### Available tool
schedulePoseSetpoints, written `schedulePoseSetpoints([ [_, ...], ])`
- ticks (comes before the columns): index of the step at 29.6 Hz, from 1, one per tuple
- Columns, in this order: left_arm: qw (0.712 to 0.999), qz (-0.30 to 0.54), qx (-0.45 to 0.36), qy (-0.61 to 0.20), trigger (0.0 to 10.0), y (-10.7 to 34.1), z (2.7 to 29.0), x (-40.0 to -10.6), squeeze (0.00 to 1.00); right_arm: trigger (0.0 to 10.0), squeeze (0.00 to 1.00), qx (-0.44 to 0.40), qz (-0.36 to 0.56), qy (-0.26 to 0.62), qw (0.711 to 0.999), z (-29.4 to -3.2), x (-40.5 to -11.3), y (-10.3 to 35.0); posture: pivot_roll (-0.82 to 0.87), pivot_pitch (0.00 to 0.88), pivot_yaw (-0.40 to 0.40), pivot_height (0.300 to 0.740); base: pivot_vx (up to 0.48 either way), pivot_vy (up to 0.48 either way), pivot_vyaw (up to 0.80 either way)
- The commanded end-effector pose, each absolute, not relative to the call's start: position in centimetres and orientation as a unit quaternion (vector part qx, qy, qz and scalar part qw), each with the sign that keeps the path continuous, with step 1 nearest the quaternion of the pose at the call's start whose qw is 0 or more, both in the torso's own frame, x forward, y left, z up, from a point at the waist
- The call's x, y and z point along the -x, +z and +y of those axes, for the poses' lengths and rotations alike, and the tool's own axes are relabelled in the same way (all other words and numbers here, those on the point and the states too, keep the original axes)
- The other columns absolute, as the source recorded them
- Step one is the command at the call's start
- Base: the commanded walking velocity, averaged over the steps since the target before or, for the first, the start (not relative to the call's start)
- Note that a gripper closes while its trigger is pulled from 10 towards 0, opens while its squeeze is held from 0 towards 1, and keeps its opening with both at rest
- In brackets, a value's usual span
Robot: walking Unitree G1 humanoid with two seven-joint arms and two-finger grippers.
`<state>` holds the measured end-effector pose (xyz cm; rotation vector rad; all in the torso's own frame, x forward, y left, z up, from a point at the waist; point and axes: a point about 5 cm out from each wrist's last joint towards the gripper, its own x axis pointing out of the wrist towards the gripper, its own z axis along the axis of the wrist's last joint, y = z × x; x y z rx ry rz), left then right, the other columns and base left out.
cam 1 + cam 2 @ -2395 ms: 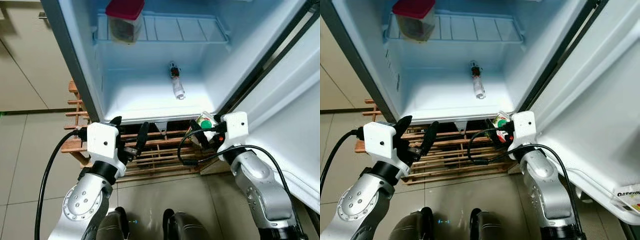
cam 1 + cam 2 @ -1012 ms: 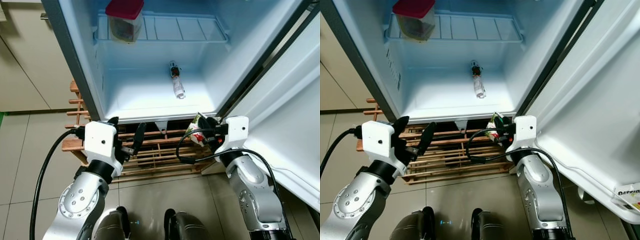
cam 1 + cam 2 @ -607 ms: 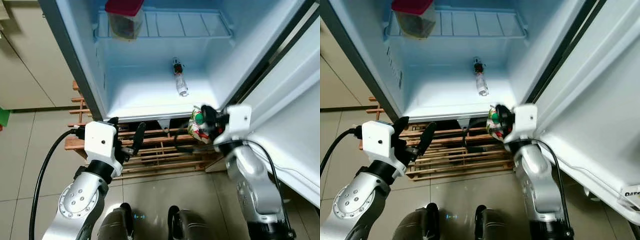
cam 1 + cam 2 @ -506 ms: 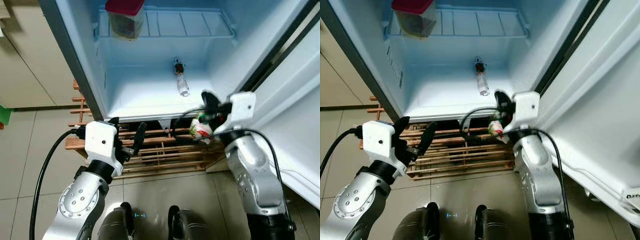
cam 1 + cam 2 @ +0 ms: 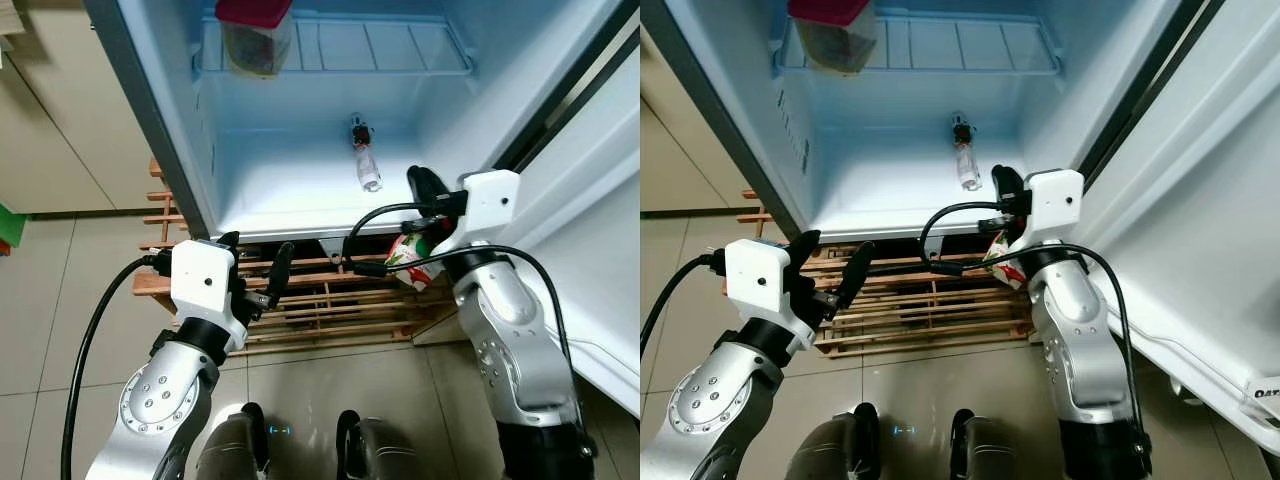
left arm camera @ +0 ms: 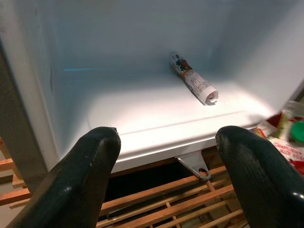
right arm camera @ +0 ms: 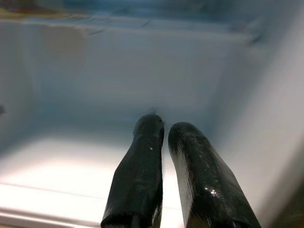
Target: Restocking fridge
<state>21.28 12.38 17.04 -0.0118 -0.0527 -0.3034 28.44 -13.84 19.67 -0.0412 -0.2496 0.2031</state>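
The right tool (image 5: 418,185) has risen from below the fridge's (image 5: 300,200) front edge to its floor; its fingers are together, and the pouch (image 5: 408,260) now rests on the wooden rack under the wrist, seemingly out of their grip. The left tool (image 5: 255,275) waits with fingers apart. A bottle (image 5: 366,168) and a red-lidded container (image 5: 255,35) are already inside; the pouch is not.
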Motion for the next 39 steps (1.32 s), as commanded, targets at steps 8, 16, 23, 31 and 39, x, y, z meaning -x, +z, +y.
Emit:
schedulePoseSetpoints([
  [8,0.985,-0.029,0.016,-0.170,10.0,17.0,11.5,-21.3,0.00,10.0,1.00,0.002,-0.038,0.047,0.998,-16.6,-27.6,16.3,-0.03,0.213,-0.085,0.740,0.000,0.000,0.00],
  [16,0.985,-0.029,0.015,-0.170,10.0,17.0,11.6,-21.3,0.00,10.0,1.00,0.007,-0.018,0.097,0.995,-16.8,-27.7,15.3,-0.03,0.224,-0.082,0.740,0.000,0.000,0.00],
  [23,0.985,-0.028,0.014,-0.168,10.0,17.1,11.8,-21.3,0.00,10.0,1.00,0.045,-0.002,0.125,0.991,-16.8,-27.6,14.5,-0.03,0.236,-0.080,0.740,0.000,0.000,0.00],
  [31,0.985,-0.028,0.013,-0.169,10.0,17.1,11.8,-21.3,0.00,10.0,1.00,0.081,0.021,0.155,0.984,-16.3,-27.4,13.3,-0.03,0.241,-0.076,0.740,0.000,0.000,0.00],
  [39,0.985,-0.029,0.013,-0.169,10.0,17.2,11.7,-21.3,0.00,10.0,0.00,0.142,0.019,0.155,0.977,-16.2,-29.0,13.5,-0.02,0.244,-0.077,0.740,0.000,0.000,0.00],
])
